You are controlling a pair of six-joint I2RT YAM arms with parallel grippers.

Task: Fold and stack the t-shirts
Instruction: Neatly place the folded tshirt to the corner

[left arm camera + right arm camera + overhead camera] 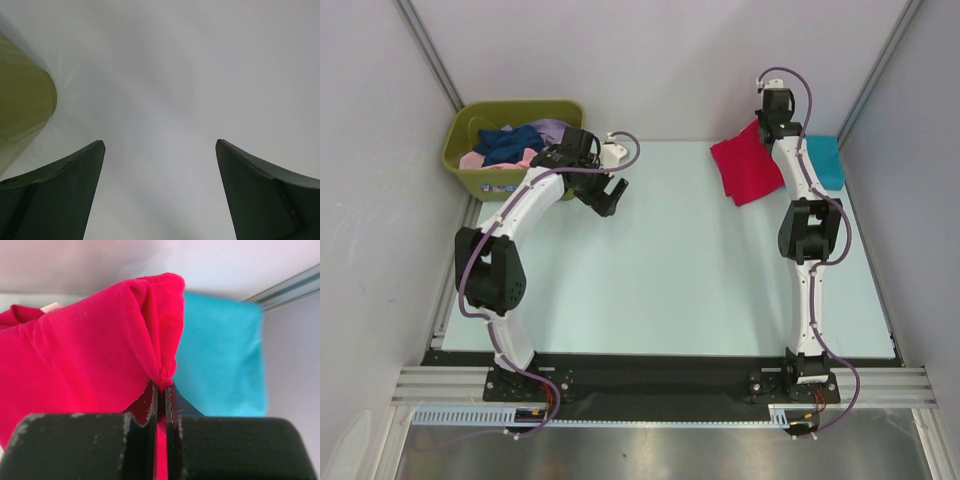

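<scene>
The right gripper (161,390) is closed tight on a pinch of the red t-shirt (748,168). In the right wrist view the cloth bunches into a small knot just above the fingertips, and the rest hangs to the left of the frame. From above, the red tee sits at the upper right of the table (660,260), partly draped under the wrist. The teal t-shirt (826,160) lies folded just to its right, against the right edge.

The step in hand looks like carrying the red tee over to lie on the teal one. To do that well:

- Lift enough that the hanging cloth clears the table before moving toward the right of the frame, or the trailing edge will likely drag and undo the fold.
- Lower the free end first, so the cloth lays down flat across the teal tee rather than in a heap.
- Let go only once the pinched corner rests over the teal tee's far edge, because a thin knit like this tends to cling and follow the pads up.

The left gripper (607,197) is spread wide with nothing between its fingers. It hangs over bare table beside the olive-green bin (460,165) at the upper left. That bin holds a navy t-shirt (505,143) with pink and lavender cloth around it. The left gripper is well placed to reach in for the next one.
</scene>
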